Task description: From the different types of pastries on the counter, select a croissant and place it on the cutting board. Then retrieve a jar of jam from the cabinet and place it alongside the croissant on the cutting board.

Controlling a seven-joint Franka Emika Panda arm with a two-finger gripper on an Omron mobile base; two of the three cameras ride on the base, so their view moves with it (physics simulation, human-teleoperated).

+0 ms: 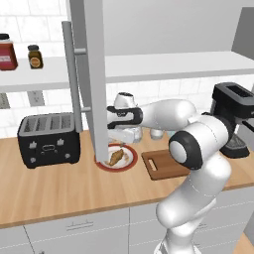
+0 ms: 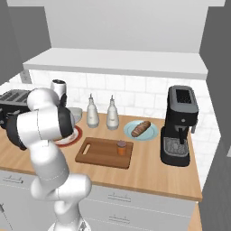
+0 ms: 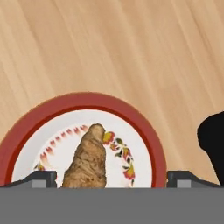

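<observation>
Gripper (image 3: 111, 177) jaws spread wide, empty, above the croissant (image 3: 87, 162) on the red-rimmed plate (image 3: 144, 127). Cutting board (image 2: 100, 155) at the plate's 3 o'clock, jam jar (image 2: 121, 147) standing on it.

Place: a rendered home kitchen.
Worktop: a long light-brown wooden counter (image 1: 59, 188) over white drawer fronts (image 1: 74, 230).
Wall: white tiles (image 2: 135, 90) behind the counter, and a white shelf (image 2: 122, 63) above.
Storage: a pale grey cabinet door (image 1: 92, 74) stands open, with a long bar handle (image 1: 72, 74).
Appliances: a black toaster (image 1: 48, 140) and a black coffee machine (image 2: 179, 126).
Food things: a cutting board (image 2: 104, 152), two white bottles (image 2: 92, 113), a red-rimmed plate (image 3: 144, 131), a bun on a blue plate (image 2: 140, 130), jars (image 1: 7, 52) on the shelf.
</observation>
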